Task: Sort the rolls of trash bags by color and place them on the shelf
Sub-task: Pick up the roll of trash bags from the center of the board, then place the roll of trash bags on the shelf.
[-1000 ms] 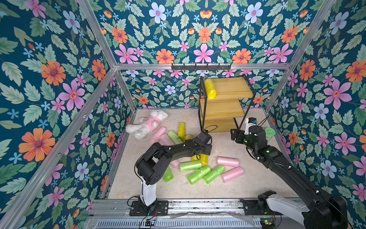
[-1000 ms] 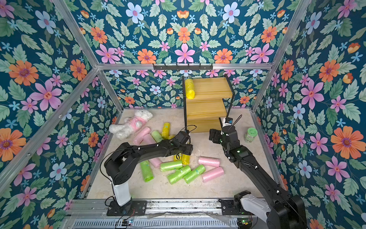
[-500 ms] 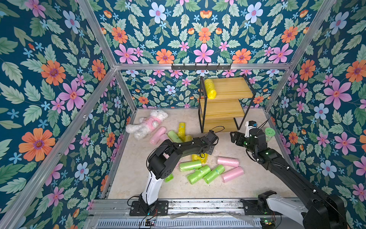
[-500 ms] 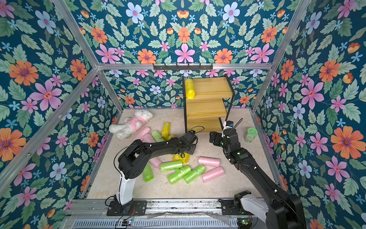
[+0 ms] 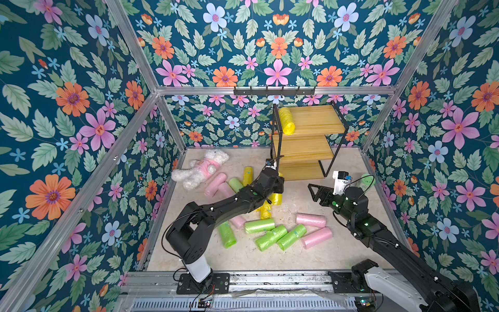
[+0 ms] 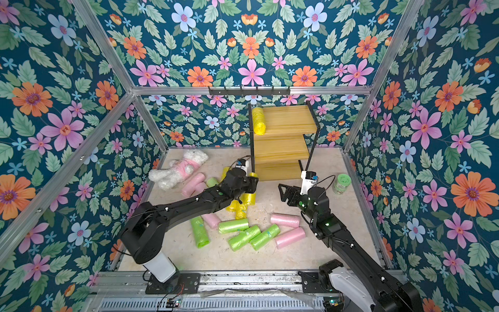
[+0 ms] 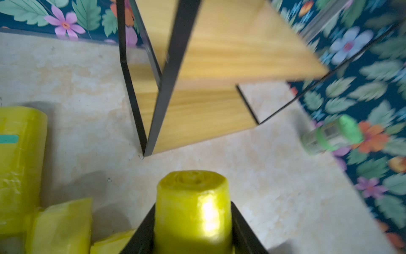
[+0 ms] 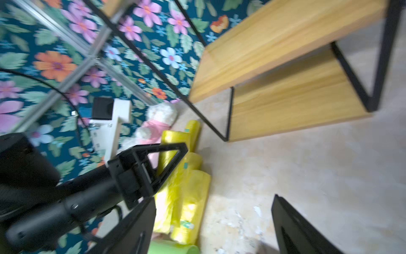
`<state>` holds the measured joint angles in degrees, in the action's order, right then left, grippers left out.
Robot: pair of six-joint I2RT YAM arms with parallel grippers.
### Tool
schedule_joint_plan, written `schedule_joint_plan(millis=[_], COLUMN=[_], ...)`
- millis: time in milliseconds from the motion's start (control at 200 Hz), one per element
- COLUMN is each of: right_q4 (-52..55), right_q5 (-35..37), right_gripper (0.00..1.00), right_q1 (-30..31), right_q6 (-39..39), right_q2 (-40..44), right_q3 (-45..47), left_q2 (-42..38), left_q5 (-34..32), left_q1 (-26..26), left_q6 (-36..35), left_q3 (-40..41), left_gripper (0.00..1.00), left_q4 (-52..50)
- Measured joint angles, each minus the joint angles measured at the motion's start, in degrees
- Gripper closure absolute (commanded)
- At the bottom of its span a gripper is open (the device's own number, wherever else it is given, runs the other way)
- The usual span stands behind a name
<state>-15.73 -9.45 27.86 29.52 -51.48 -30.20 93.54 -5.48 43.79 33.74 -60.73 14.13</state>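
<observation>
Rolls lie scattered on the worktop behind both pincers, toward the arm bases: green rolls nearer the left pincer, pink rolls nearer the right pincer. The left pincer is clamped on a yellow roll, one jaw pressed to each side and the roll's coiled end poking out past the tips. Loose yellow rolls lie just beside that pincer. The right pincer stands wide open over bare worktop with nothing between its fingers, well apart from the left one. Just ahead of the left pincer's tips stands the shelf, its nearest black leg close in front. A plush toy lies off to that pincer's outer side, and a green-lidded jar stands beyond the right pincer, near the wall. High above the left pincer, one shelved yellow roll rests at the edge of the shelf's top board.
</observation>
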Motion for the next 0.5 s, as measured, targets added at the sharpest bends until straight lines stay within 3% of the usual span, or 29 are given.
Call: schedule_joint_plan(millis=[250,500], right_q4=[-20.2,-30.8], right_q5=[-0.9,-0.7], right_gripper=[0.02,0.01], right_q1=[7.2,11.3], right_q6=[6.3,9.5], right_q2=[-3.1,-10.9], right_q3=[3.8,1.6], left_q2=[-8.0,-11.2], left_q5=[0.2,-3.1], left_q1=[-1.4,-0.9], left_q6=[14.9,25.5], left_q3=[10.0,16.1], left_gripper=[0.58,0.6], left_q4=[19.2,32.2])
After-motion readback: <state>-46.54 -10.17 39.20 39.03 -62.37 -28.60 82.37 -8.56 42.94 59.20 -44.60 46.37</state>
